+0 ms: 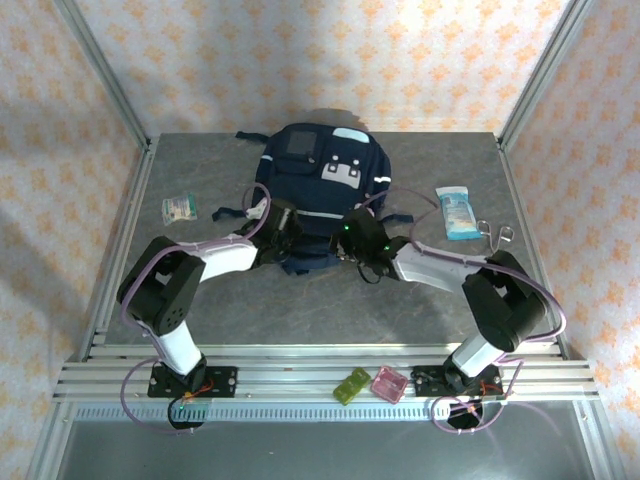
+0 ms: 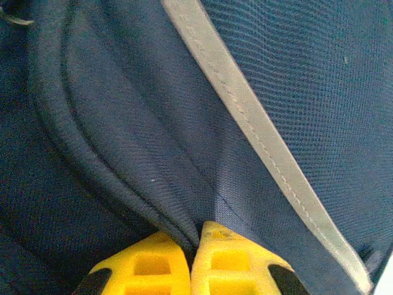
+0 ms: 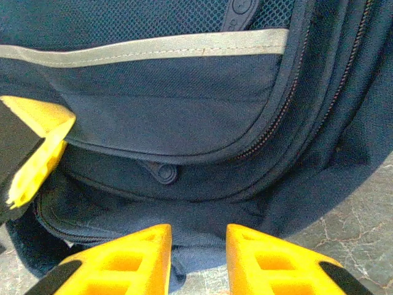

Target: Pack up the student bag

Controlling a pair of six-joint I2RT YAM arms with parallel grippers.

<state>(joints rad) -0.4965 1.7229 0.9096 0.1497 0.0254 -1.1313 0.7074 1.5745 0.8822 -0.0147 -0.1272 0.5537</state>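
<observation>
With the left hand point(image 2: 191, 238) clenched on a fold of the large navy-blue fabric student bag point(image 1: 322, 170) at the far middle of the grey surface point(image 1: 200, 290), hold that fold taut and ease the released right hand point(image 3: 198, 239) forward onto the small dark zip tab point(image 3: 163, 172) just ahead.

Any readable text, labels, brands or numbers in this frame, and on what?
No text can be read here.
On the student bag: no lettering can be made out.
On the blue-and-white packet: print too small to read.
On the small green packet: print too small to read.
</observation>
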